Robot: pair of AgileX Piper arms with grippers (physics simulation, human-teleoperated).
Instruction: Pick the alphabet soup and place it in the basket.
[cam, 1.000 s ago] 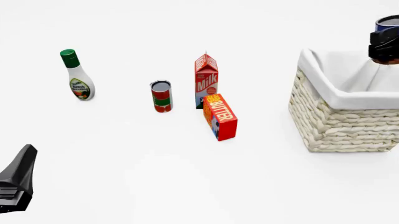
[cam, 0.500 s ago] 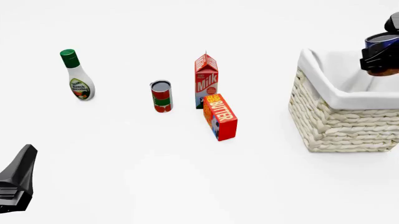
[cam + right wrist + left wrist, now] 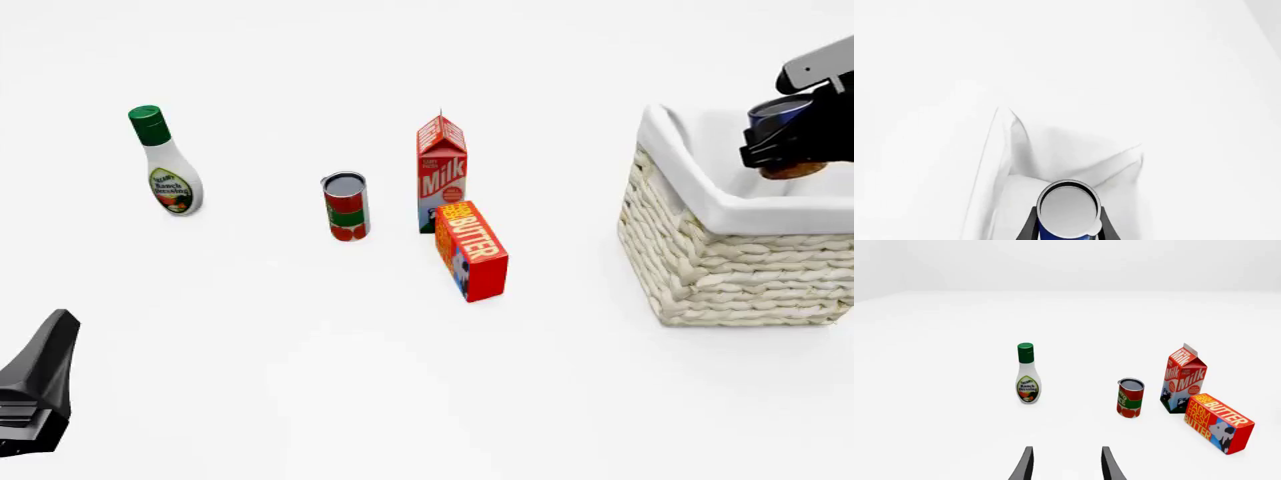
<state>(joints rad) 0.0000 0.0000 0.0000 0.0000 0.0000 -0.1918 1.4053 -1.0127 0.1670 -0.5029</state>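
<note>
Over basket (image 3: 727, 250), blue silver-topped alphabet soup (image 3: 1068, 210)

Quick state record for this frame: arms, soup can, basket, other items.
right gripper: shut on soup can, held over the basket opening
soup can: not released, tilted, orange base showing
left gripper: open, holding nothing, low at near left of table
basket: far right, upright, white lining
other items: dressing bottle, red-green can, milk carton, all upright; butter box in front of the milk
</note>
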